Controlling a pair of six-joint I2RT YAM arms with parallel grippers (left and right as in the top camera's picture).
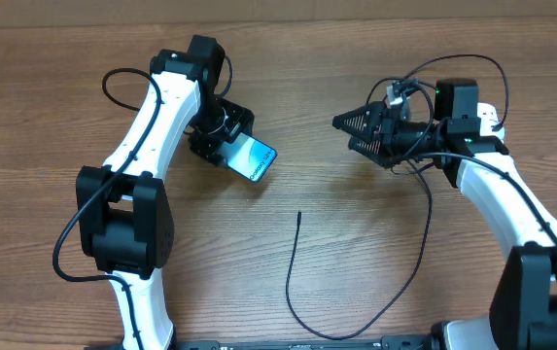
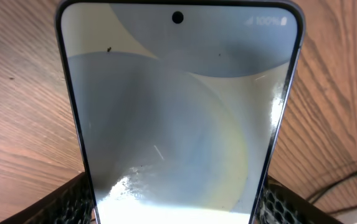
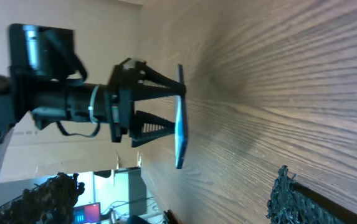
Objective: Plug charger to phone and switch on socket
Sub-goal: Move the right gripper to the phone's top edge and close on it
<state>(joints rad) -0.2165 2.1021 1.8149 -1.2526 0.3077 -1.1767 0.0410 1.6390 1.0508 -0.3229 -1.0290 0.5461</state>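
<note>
Left hand (image 1: pixel 222 144) clamps the slim, likely slick phone (image 1: pixel 255 159) by its edges. Right hand (image 1: pixel 346 133), wide and empty, should pinch the phone's free end.

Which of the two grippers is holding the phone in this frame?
The left gripper: it is clamped on one end of the lit phone. The right gripper is open and empty, pointing toward it.

A brown wood-grain bench (image 1: pixel 45 58) fills the overhead view. Beyond its edge, the right wrist view shows a pale beige wall (image 3: pixel 91 12) and blurred clutter.
</note>
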